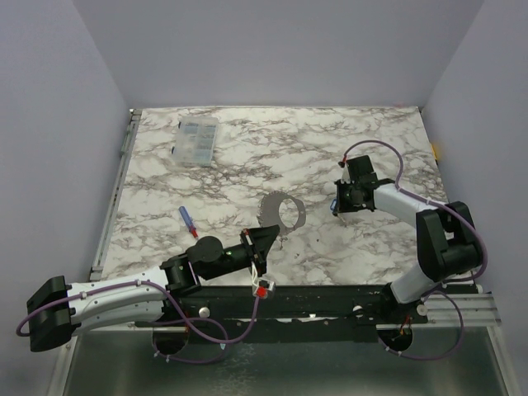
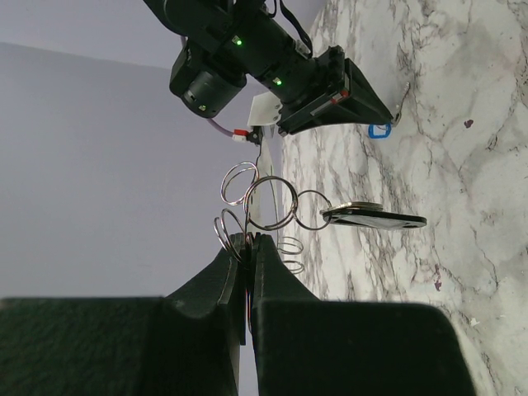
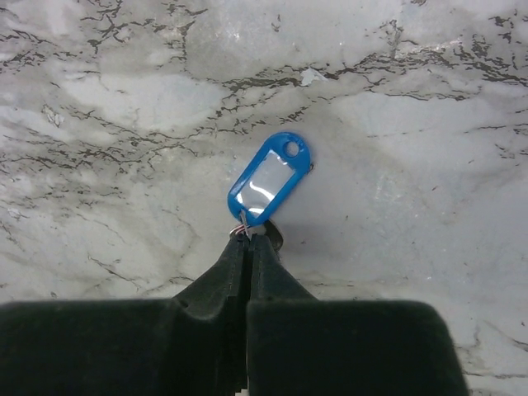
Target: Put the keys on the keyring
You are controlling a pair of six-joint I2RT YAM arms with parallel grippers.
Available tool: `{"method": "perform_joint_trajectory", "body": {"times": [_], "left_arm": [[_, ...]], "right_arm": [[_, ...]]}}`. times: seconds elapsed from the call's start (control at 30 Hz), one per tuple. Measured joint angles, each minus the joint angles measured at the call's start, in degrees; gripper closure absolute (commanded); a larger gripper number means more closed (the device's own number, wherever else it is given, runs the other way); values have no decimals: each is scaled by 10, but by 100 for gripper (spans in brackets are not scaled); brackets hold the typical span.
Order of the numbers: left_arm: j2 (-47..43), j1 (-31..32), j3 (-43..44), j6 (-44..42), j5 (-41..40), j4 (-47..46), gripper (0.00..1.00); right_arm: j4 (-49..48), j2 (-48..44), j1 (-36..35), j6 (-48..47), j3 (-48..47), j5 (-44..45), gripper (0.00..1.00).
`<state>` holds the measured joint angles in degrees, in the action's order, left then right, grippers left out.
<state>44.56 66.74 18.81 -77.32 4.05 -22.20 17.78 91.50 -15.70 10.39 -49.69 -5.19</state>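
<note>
My left gripper (image 1: 268,235) (image 2: 247,239) is shut on the keyring (image 2: 268,202), thin grey wire loops linked together. It holds the ring well above the table, with a flat dark tag (image 2: 373,218) hanging from it. A grey round shape shows near the ring in the top view (image 1: 282,211). My right gripper (image 1: 338,206) (image 3: 249,238) is shut on the small metal loop of a blue key (image 3: 268,181) tag, which lies on the marble right of the ring (image 1: 333,203) (image 2: 379,130). A blue tool with a red end (image 1: 188,221) lies left of the ring.
A clear plastic compartment box (image 1: 195,139) stands at the back left of the marble table (image 1: 330,148). Purple-grey walls close in the left, right and back. A black rail (image 1: 330,301) runs along the near edge.
</note>
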Motion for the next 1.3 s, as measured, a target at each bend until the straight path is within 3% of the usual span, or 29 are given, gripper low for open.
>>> {"method": "perform_joint_trajectory", "body": {"times": [0.67, 1.1, 1.3], "left_arm": [[4, 0, -5, 2, 0, 0, 100], [6, 0, -5, 2, 0, 0, 100], [7, 0, -6, 2, 0, -3, 100]], "right_arm": [[102, -139, -10, -58, -36, -59, 100], [163, -198, -118, -88, -87, -121, 99], [192, -218, -133, -90, -116, -142, 99]]}}
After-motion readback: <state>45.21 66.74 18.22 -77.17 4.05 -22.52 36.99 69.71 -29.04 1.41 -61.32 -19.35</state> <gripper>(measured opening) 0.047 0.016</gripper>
